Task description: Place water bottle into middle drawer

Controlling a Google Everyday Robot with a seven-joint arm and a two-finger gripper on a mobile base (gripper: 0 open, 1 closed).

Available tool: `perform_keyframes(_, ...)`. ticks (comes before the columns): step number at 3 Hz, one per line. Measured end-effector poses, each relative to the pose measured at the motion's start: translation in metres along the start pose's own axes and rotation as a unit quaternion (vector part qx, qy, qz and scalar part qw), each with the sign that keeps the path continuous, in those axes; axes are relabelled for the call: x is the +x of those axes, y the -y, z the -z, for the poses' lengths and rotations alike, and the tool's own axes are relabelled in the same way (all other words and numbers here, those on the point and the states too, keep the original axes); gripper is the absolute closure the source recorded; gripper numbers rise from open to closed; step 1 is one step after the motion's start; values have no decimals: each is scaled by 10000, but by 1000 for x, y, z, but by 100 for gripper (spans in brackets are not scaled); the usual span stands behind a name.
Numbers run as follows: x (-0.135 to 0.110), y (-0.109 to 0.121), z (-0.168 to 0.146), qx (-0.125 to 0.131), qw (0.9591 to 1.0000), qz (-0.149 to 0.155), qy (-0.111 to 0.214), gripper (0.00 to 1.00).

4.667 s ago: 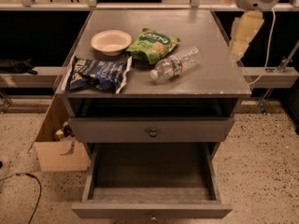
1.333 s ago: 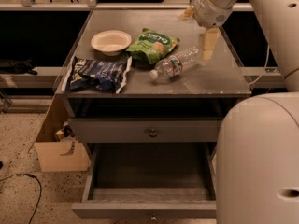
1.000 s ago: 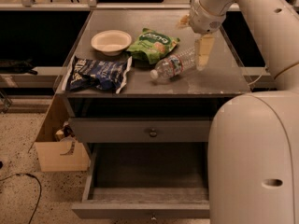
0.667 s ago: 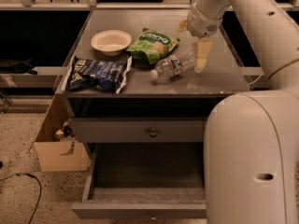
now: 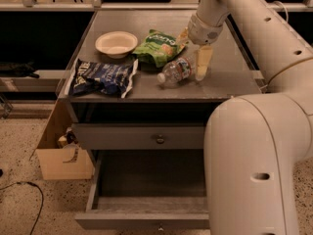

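The water bottle (image 5: 176,71) lies on its side on the grey cabinet top (image 5: 146,18), white cap toward the front left. My gripper (image 5: 193,50) hangs over the bottle's base end. Its fingers are open: one tan finger (image 5: 203,62) reaches down just right of the base and the other (image 5: 183,35) stands behind the bottle. The bottle rests on the top and is not lifted. The middle drawer (image 5: 146,207) stands pulled out low at the front, its deep grey box bare. My arm (image 5: 249,155) hides its right part.
A cream bowl (image 5: 116,43), a green chip bag (image 5: 159,45) and a blue chip bag (image 5: 102,77) lie left of the bottle. A shallower drawer front (image 5: 127,137) with a dark knob is closed. A cardboard box (image 5: 61,155) stands on the floor at left.
My gripper has come from the back right of the cabinet top, down and left to the bottle's base end. The bottle, bags and bowl have stayed put.
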State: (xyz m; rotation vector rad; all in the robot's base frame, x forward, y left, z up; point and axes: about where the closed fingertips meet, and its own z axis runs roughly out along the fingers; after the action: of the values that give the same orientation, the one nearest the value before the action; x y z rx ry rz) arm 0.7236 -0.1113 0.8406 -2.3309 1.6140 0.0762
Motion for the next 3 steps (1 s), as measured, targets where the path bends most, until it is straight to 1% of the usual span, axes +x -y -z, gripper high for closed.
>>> perform_keyframes(2, 0, 0, 0, 0, 10000, 0, 0, 59)
perform_keyframes(3, 0, 0, 0, 1, 10000, 0, 0, 81)
